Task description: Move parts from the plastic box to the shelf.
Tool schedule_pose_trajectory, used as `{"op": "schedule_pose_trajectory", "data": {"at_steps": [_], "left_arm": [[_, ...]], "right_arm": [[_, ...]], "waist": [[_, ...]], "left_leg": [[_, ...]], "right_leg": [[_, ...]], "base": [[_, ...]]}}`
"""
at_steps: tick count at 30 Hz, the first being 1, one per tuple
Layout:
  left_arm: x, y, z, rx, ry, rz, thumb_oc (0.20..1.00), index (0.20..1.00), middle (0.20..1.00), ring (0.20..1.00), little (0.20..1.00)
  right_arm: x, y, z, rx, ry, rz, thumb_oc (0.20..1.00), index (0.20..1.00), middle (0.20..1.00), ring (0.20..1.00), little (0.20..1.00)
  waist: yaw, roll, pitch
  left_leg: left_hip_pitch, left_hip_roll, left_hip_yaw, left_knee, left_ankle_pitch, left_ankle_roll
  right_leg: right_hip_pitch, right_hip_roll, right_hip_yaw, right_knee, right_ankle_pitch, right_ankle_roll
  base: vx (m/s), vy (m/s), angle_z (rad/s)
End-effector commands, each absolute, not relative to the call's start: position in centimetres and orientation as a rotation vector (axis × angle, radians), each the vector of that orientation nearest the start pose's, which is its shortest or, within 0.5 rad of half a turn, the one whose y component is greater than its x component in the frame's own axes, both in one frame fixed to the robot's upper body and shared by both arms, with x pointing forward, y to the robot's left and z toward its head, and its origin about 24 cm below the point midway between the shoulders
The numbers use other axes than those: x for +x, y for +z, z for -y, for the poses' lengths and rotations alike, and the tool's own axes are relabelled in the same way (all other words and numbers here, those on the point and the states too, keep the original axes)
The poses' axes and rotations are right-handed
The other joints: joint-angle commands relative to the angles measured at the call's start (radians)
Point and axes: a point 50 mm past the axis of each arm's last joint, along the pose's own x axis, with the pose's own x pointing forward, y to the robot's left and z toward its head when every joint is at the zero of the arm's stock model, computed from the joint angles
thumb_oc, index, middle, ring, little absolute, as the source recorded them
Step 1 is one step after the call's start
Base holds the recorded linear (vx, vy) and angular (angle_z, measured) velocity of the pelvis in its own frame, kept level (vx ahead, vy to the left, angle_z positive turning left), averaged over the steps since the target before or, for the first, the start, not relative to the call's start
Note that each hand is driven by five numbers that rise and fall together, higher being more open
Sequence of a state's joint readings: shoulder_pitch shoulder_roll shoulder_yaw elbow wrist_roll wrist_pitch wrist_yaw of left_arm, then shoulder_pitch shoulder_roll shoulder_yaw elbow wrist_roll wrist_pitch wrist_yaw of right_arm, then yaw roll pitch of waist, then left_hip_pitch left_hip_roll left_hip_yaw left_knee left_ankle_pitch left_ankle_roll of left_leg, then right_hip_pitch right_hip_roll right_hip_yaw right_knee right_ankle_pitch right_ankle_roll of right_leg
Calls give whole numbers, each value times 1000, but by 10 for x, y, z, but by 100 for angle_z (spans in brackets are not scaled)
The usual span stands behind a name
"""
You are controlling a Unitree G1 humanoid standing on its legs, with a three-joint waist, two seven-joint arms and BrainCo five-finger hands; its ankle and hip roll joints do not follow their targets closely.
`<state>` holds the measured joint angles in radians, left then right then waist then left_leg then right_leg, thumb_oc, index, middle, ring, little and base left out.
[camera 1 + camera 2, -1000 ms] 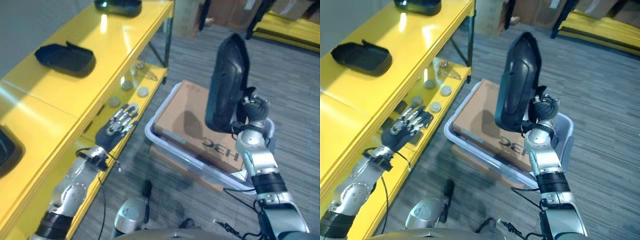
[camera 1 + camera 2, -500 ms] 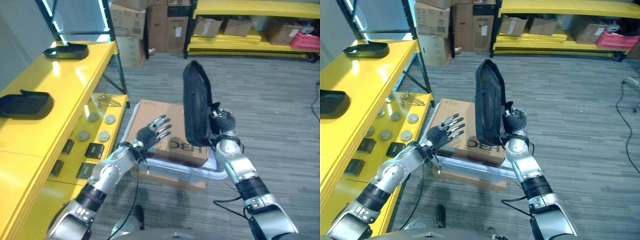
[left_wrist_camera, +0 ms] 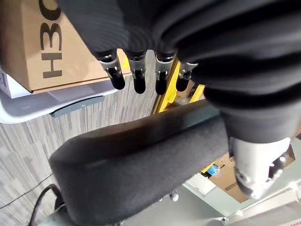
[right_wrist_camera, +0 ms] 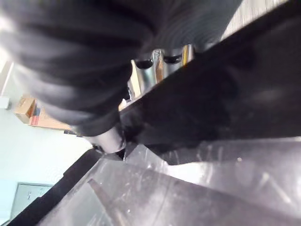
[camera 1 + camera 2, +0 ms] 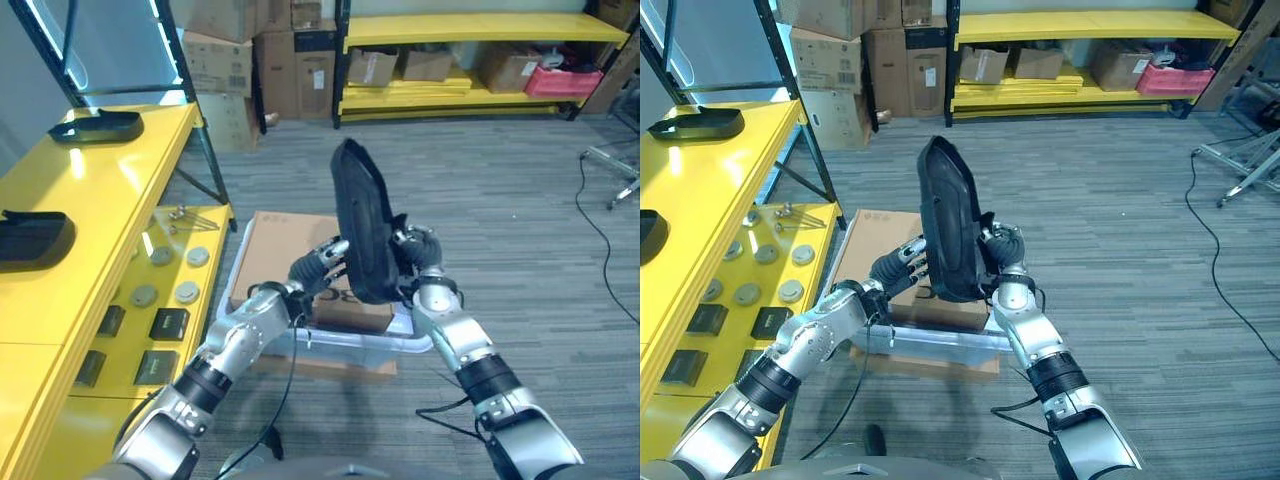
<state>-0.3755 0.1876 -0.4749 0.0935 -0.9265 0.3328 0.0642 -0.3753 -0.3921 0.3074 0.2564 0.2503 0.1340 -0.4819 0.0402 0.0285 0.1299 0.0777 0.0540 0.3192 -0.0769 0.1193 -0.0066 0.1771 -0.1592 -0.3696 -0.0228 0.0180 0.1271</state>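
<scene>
Left eye view, part: a long black moulded plastic part (image 5: 362, 225) stands nearly upright above the clear plastic box (image 5: 405, 345) on the grey carpeted floor (image 5: 520, 210).
Left eye view, right hand: the right hand (image 5: 418, 258) is clenched on the part's lower edge and holds it up.
Left eye view, left hand: the left hand (image 5: 316, 268) reaches to the part's other face with fingers straight, their tips at or against it.
Left eye view, box contents: a brown cardboard carton (image 5: 280, 255) lies flat in the box.
Right eye view, shelf: the yellow metal shelf (image 5: 700, 180) runs along the robot's left; a black tray-like part (image 5: 695, 123) lies on its top board, round grey discs (image 5: 765, 254) on the lower board.
Right eye view, background: stacked cardboard boxes (image 5: 855, 55) and a further yellow rack (image 5: 1060, 30) stand at the back.
Left wrist view: the straight dark-tipped fingers (image 3: 138, 75) are released, spread over the part's black edge (image 3: 141, 160), the carton beneath them.
Right wrist view: fingers (image 4: 160, 61) curl over the part's black body (image 4: 225, 94), its shiny surface just beside.
</scene>
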Motion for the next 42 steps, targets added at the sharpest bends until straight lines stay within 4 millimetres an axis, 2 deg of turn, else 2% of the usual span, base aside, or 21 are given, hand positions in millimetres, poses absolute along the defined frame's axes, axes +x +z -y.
{"op": "schedule_pose_trajectory", "data": {"at_steps": [1, 10, 21, 26, 33, 39, 42], "left_arm": [[292, 94, -9, -447, -696, -272, 1000, 1000, 1000, 1000, 1000], [287, 93, 4, -480, -734, -314, 1000, 1000, 1000, 1000, 1000], [286, 94, 8, -415, -704, -273, 1000, 1000, 1000, 1000, 1000], [297, 100, -10, -357, -584, -193, 1000, 1000, 1000, 1000, 1000], [315, 111, -61, -251, -423, -76, 1000, 1000, 1000, 1000, 1000], [318, 103, -90, -260, -382, -98, 1000, 1000, 1000, 1000, 1000], [317, 100, -94, -265, -392, -115, 1000, 1000, 1000, 1000, 1000]], "right_arm": [[343, 117, 156, -234, -148, 144, 200, 200, 200, 200, 200], [345, 111, 130, -279, -37, 114, 200, 200, 200, 200, 200], [343, 109, 116, -311, 16, 102, 200, 200, 200, 200, 200], [344, 109, 122, -343, -12, 93, 200, 200, 200, 200, 200], [346, 110, 154, -407, -110, 76, 200, 200, 200, 200, 200], [347, 111, 176, -446, -146, 69, 200, 200, 200, 200, 200], [346, 110, 181, -445, -153, 69, 200, 200, 200, 200, 200]], "waist": [[33, -6, -62], [35, -3, -67], [37, -3, -67], [43, -3, -68], [67, -1, -70], [86, 0, -72], [88, -1, -74]], "left_leg": [[37, 56, 9, 30, -98, -43], [36, 51, 2, 37, -99, -41], [37, 50, -5, 39, -100, -40], [38, 49, -9, 42, -101, -40], [41, 46, -27, 43, -101, -43], [39, 40, -45, 43, -102, -40], [39, 38, -47, 43, -102, -40]], "right_leg": [[-32, -52, -56, 32, -23, 74], [-27, -54, -61, 40, -27, 70], [-25, -55, -64, 46, -30, 67], [-21, -56, -66, 47, -32, 66], [-9, -54, -75, 47, -37, 65], [-4, -53, -81, 50, -42, 61], [-4, -52, -81, 50, -43, 61]], "base": [[32, 14, -9], [10, 3, -1], [0, 0, 0], [0, 0, 0], [9, 4, 0], [7, 6, 5], [7, 4, 6]]}}
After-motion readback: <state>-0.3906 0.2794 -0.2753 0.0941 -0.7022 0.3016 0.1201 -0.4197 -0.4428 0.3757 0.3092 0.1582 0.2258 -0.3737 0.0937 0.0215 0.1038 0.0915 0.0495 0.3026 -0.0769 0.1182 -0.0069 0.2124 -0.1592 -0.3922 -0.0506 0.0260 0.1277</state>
